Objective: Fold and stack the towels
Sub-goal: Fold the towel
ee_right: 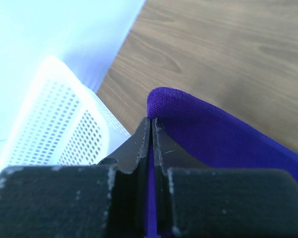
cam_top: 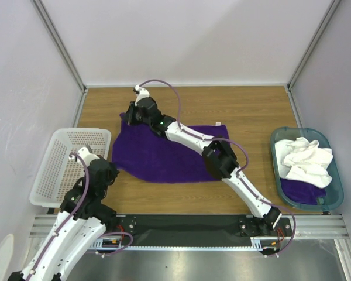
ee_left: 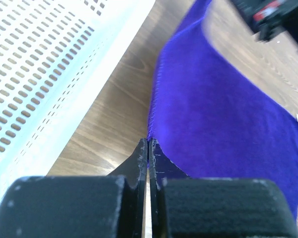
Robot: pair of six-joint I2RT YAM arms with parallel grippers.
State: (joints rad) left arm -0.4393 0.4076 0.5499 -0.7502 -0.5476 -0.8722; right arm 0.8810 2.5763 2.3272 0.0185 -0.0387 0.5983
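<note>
- Purple towel (cam_top: 164, 158) lies spread on the worktop (cam_top: 251, 111), the right arm (cam_top: 187, 136) hiding part of it.
- Right end effector (ee_right: 152, 121) pinches its far-left corner, jaws closed.
- Left end effector (ee_left: 148, 146) clamps the near-left corner tight.

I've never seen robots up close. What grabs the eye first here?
A deep-purple towel spread across the middle of the wooden table, with the left claw pinching its near left corner and the right claw its far left one. At the right, a teal bin holds a crumpled white towel.
</note>
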